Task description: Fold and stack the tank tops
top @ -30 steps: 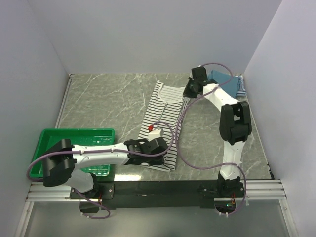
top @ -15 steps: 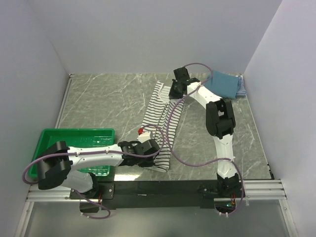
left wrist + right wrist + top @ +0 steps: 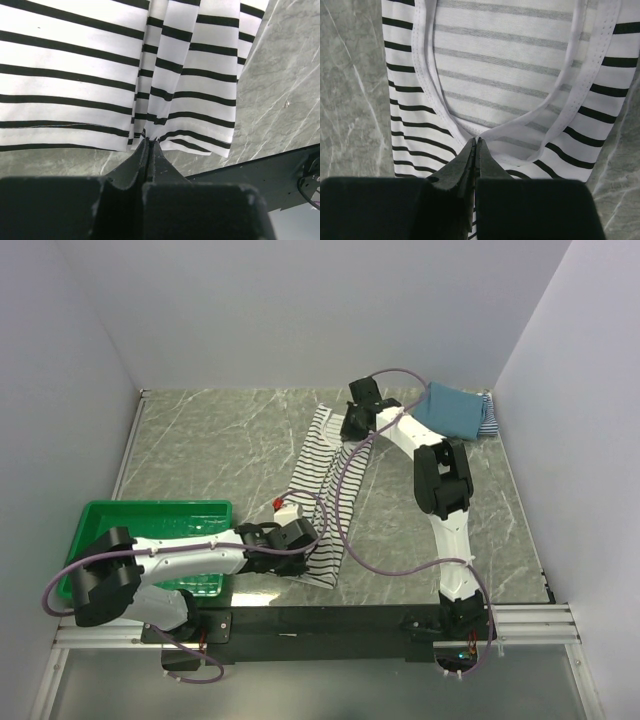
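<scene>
**Both grippers clamped on the broad-striped top, one at each end**

The left gripper (image 3: 148,143) is down at the near hem of the black-and-white striped tank top (image 3: 325,490), jaws pressed tight together with no gap showing. The wrist view has the cloth pinched right at the tips, and the stripes gather into soft pleats that fan away from the bite.

At the far end, the right gripper (image 3: 476,141) is clenched just as hard. Its tips meet on the white trim at the bottom of a scooped opening, with the paler inner layer of the shirt showing through it.

From above, the shirt runs as a long narrow band down the middle of the marble-patterned table (image 3: 220,440), far end under the right gripper, near end under the left. It is drawn in narrow along its length.

In the far right corner sits the teal-blue tank top (image 3: 455,410), folded, lying on the fine navy-and-white striped tank top (image 3: 488,420). Only an edge of that one peeks out on the right.

The green basket (image 3: 155,506) sits at the near left, beside the left arm.
</scene>
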`<action>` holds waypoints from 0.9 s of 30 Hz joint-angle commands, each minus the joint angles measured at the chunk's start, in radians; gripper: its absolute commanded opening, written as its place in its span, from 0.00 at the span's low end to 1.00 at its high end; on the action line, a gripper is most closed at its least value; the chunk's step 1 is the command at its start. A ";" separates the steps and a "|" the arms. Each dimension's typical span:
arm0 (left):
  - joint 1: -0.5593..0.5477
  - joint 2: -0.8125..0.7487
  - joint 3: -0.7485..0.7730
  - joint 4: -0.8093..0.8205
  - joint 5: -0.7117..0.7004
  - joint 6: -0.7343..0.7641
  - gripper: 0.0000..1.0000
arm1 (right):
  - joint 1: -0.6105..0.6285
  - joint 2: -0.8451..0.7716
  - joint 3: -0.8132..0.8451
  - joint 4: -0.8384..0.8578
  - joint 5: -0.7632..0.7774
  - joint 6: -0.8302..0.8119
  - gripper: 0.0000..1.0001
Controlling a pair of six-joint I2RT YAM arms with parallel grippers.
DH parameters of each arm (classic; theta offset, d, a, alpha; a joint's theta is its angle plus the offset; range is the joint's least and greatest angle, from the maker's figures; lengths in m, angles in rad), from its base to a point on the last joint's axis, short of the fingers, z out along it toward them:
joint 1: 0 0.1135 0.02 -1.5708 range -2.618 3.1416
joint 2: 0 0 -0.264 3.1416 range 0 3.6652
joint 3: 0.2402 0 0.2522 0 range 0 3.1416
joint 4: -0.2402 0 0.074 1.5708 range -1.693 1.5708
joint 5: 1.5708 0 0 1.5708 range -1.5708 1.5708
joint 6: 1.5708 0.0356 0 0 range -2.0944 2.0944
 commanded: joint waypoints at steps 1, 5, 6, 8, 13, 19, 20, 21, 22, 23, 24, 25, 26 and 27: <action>0.008 -0.034 -0.012 -0.051 0.036 0.016 0.01 | -0.002 0.004 0.066 0.050 0.034 -0.002 0.00; 0.010 -0.037 -0.005 -0.065 0.031 0.020 0.06 | -0.002 0.006 0.060 0.068 0.009 -0.006 0.13; 0.011 -0.044 0.000 -0.070 0.028 0.019 0.08 | -0.002 -0.002 0.056 0.076 0.006 -0.006 0.17; 0.011 -0.053 0.012 -0.088 0.016 0.017 0.23 | -0.002 -0.011 0.045 0.085 -0.005 -0.009 0.28; 0.015 -0.093 0.066 -0.137 -0.024 0.019 0.40 | -0.002 -0.054 0.043 0.091 -0.023 -0.023 0.43; 0.030 -0.071 0.144 -0.124 -0.036 0.081 0.33 | -0.005 -0.181 -0.050 0.082 0.012 0.001 0.43; 0.039 -0.055 0.158 -0.116 -0.032 0.097 0.31 | -0.005 -0.200 -0.100 0.086 0.012 0.006 0.42; 0.039 -0.019 0.190 -0.096 -0.029 0.130 0.29 | -0.005 -0.235 -0.130 0.094 0.014 0.020 0.40; 0.041 0.002 0.207 -0.090 -0.035 0.144 0.25 | -0.005 -0.252 -0.186 0.102 0.012 0.024 0.39; 0.042 0.024 0.224 -0.084 -0.035 0.157 0.22 | -0.004 -0.267 -0.213 0.109 0.009 0.026 0.38; 0.044 0.065 0.248 -0.067 -0.033 0.181 0.19 | -0.004 -0.288 -0.239 0.114 0.012 0.032 0.33; 0.048 0.084 0.255 -0.055 -0.029 0.192 0.14 | -0.004 -0.298 -0.283 0.119 0.014 0.035 0.32; 0.047 0.116 0.259 -0.035 -0.007 0.215 0.11 | -0.004 -0.305 -0.303 0.131 0.011 0.035 0.32; 0.050 0.133 0.259 -0.018 0.002 0.219 0.09 | -0.004 -0.304 -0.319 0.139 0.011 0.034 0.31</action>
